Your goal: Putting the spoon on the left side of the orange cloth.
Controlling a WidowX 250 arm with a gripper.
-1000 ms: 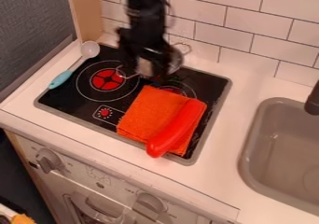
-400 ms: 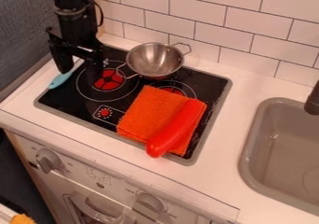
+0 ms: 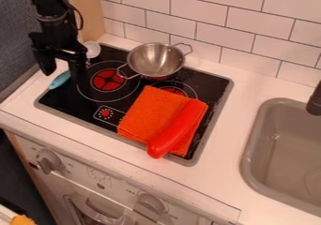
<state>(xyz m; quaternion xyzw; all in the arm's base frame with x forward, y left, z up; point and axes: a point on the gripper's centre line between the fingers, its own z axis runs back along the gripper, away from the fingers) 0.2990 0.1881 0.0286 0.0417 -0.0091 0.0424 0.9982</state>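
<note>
Writing: marks on oven front, too small to read
Counts: 1 spoon (image 3: 59,80), 1 orange cloth (image 3: 145,108), 1 metal pot (image 3: 155,60), 1 red toy (image 3: 173,131), 2 oven knobs (image 3: 48,161)
Spoon: stovetop's (image 3: 93,96) left edge, well apart from cloth
Claw (image 3: 63,74): fingers apart, over spoon
Change: claw further left; spoon's bowl now uncovered

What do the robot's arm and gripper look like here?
The arm is black all over, built of angular, segmented joints, with a thin dark cable looping out along one side. The gripper is black too, a wide crosspiece with two straight, blocky jaws. I can't make out any markings.
</note>
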